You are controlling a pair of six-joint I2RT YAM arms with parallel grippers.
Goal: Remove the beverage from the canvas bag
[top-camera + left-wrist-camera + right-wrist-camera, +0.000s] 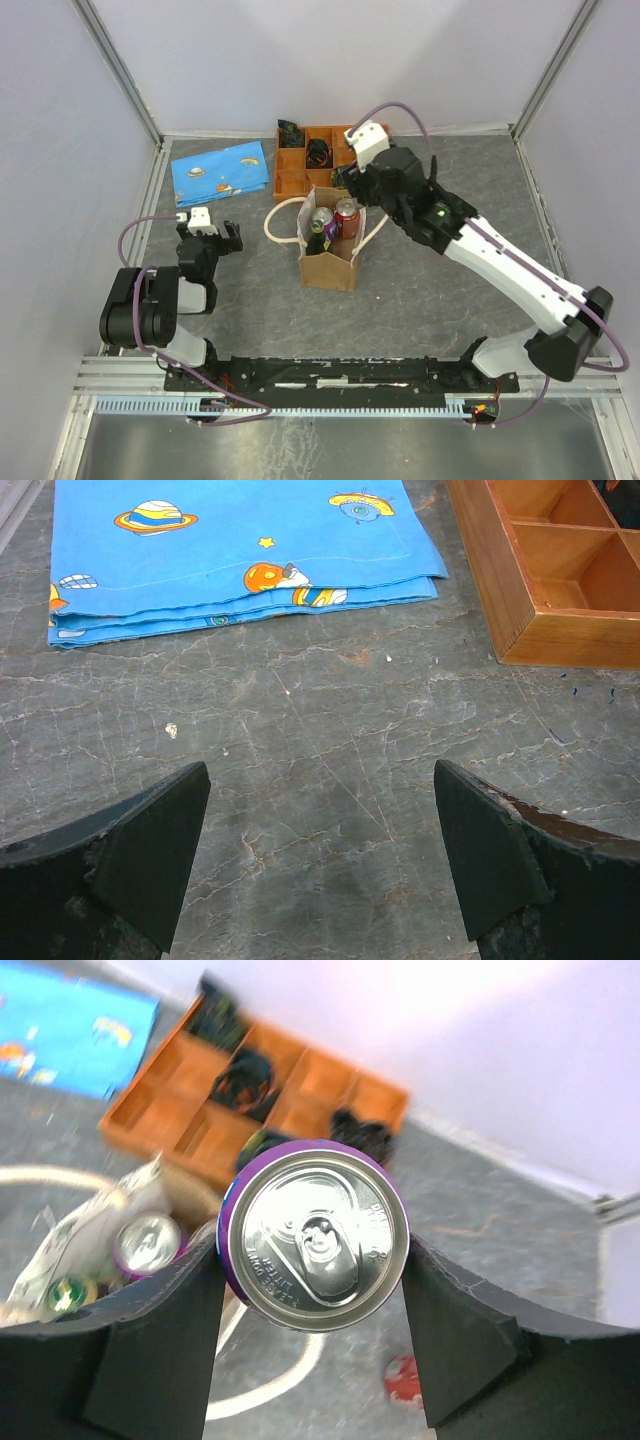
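Note:
The tan canvas bag (330, 262) stands upright at the table's middle with cream rope handles (280, 222). Inside it are a purple can (322, 216), a red can (346, 212) and a dark bottle (318, 240). My right gripper (352, 186) is raised just behind the bag's far rim. In the right wrist view it (313, 1270) is shut on a purple beverage can (313, 1235), seen top-on, with the bag (80, 1230) below at left. My left gripper (208, 232) rests low, left of the bag, open and empty (320, 850).
The orange-brown compartment tray (300, 158) with dark items stands behind the bag, also in the left wrist view (560, 570). A folded blue cloth (222, 170) lies at back left. A small red object (405, 1380) lies on the table below my right gripper.

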